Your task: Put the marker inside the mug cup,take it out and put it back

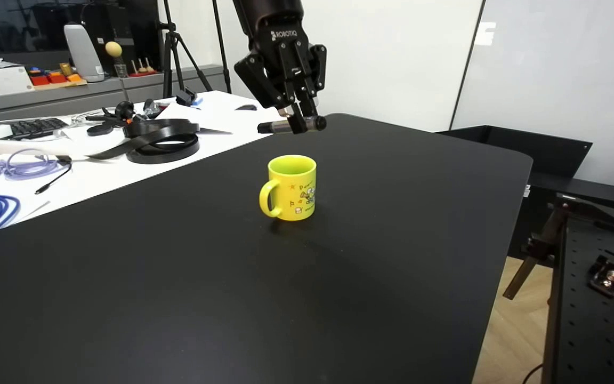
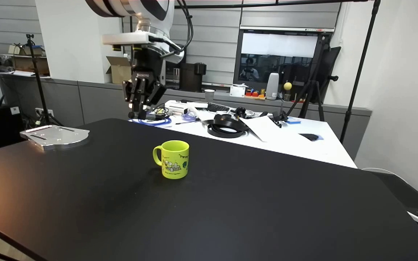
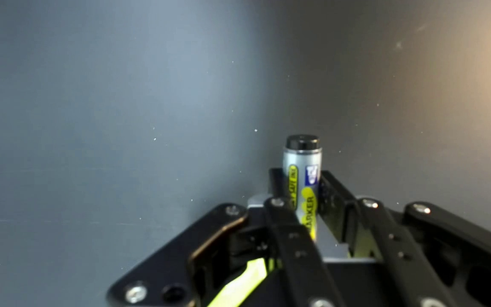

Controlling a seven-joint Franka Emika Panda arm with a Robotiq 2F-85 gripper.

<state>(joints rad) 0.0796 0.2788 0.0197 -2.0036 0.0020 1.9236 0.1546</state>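
Black tabletop (image 1: 392, 224) spreads out before me, a cluttered white table (image 2: 328, 145) just beside it. Up in the air, the gripper (image 3: 302, 183) holds the marker (image 1: 281, 127), its jaws narrowed on it and the marker lying roughly level. Lower down and apart, the mug (image 1: 292, 194) stands upright on the tabletop. As I judge it, the pick-up is done; whether this is the first trip in or the return, I can't tell from one look. At least one drop into the mug seems left. My count: one marker, one mug, one gripper, one tabletop, one white table, one metal plate (image 2: 56, 137) by the tabletop's edge.
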